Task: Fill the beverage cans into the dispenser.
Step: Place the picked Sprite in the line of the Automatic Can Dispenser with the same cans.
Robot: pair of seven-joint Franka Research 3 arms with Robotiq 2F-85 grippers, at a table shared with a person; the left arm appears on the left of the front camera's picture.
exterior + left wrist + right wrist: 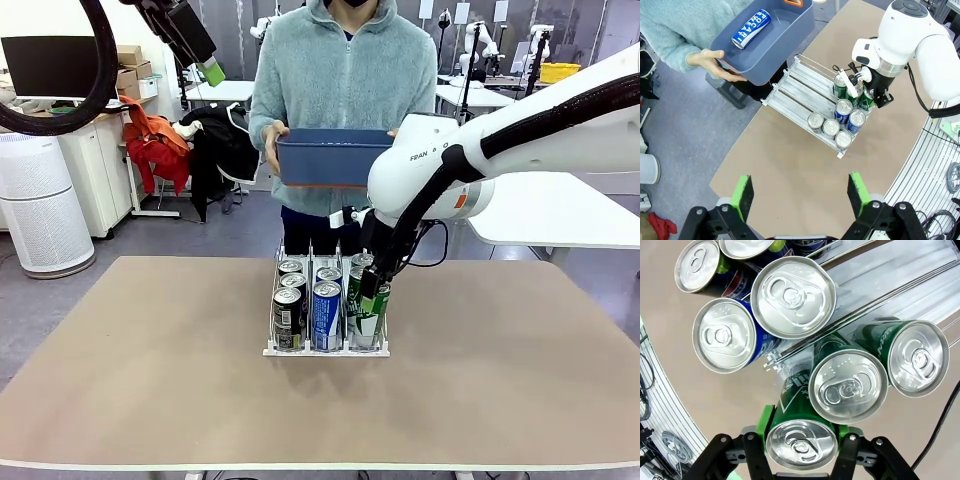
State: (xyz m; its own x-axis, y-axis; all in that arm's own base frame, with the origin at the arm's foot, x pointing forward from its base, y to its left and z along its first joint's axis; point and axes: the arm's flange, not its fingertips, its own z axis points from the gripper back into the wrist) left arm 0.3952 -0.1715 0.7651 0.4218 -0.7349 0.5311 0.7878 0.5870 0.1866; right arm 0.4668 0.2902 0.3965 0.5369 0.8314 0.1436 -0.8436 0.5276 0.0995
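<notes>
The clear dispenser (268,350) stands mid-table with several beverage cans upright in its three lanes: black ones (288,315) on the left, blue ones (326,312) in the middle, green ones on the right. My right gripper (371,297) is shut on the front green can (367,325) of the right lane. In the right wrist view that green can (800,442) sits between the green pads of the right gripper (801,432), at the lane's front end. My left gripper (800,195) hangs high above the table, open and empty, and appears at the upper left of the front view (205,62).
A person at the far side holds a dark blue bin (335,158) above the table edge. One blue can (751,29) lies on its side in the bin (785,47). The back half of the dispenser lanes (795,87) is bare. Brown tabletop lies in front of the dispenser and to both sides.
</notes>
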